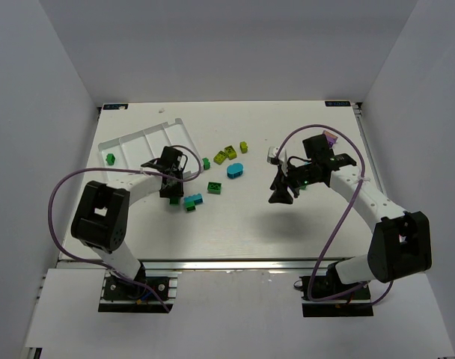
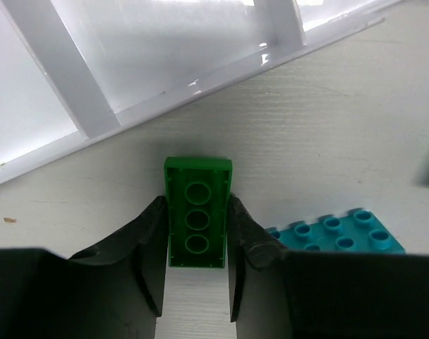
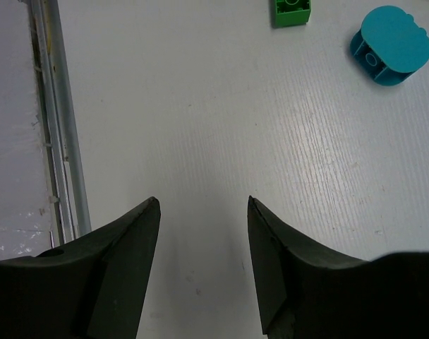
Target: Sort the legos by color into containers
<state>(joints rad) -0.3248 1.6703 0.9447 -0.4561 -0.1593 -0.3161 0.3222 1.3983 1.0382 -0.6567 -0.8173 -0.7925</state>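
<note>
A dark green lego (image 2: 197, 176) lies studs-down on the table just short of the white tray (image 2: 94, 116), and my left gripper (image 2: 197, 206) is shut on its long sides. A cyan lego (image 2: 341, 233) sits right beside it. From above, the left gripper (image 1: 171, 194) is below the containers (image 1: 141, 140), and one green lego (image 1: 110, 158) rests in the leftmost compartment. My right gripper (image 3: 204, 205) hangs open over bare table with nothing between its fingers; from above, the right gripper (image 1: 281, 196) is right of centre.
Loose legos lie mid-table: a green one (image 1: 214, 187), a round cyan one (image 1: 235, 170), yellow-green ones (image 1: 224, 155) and a small green one (image 1: 206, 161). A metal rail (image 3: 56, 127) runs along the left of the right wrist view.
</note>
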